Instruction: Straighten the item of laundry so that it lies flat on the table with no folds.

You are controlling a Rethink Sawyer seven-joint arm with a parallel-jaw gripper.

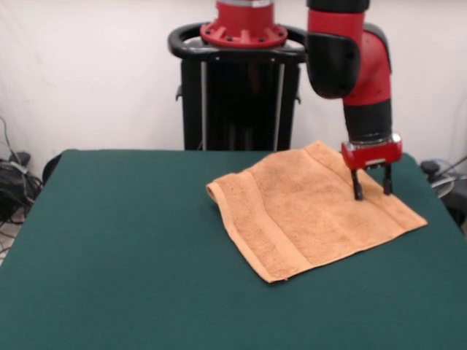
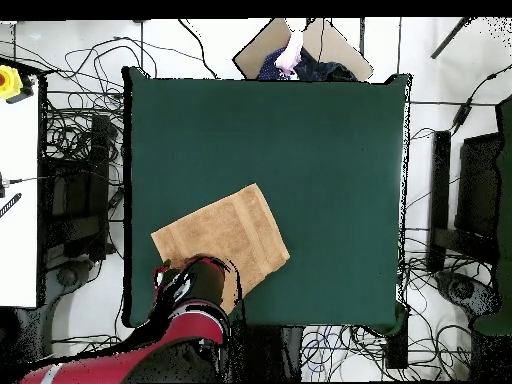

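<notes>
towel [image 1: 306,211] lies toward the right far part of the green table [image 1: 124,248], its left edge doubled over, and the gripper [image 1: 371,191], fingers apart and holding nothing, could bunch the cloth if it drags without pinching.

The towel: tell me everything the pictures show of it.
The towel is peach-orange terry cloth, roughly square, with woven bands running near two opposite edges. It lies spread on the green table, turned at an angle to the table's sides, close to the edge by the robot's base. It looks mostly flat; its left edge in the front view looks doubled or rolled. The open gripper stands on or just above it near one band; actual contact cannot be told. The overhead view shows the arm covering one corner.
</notes>
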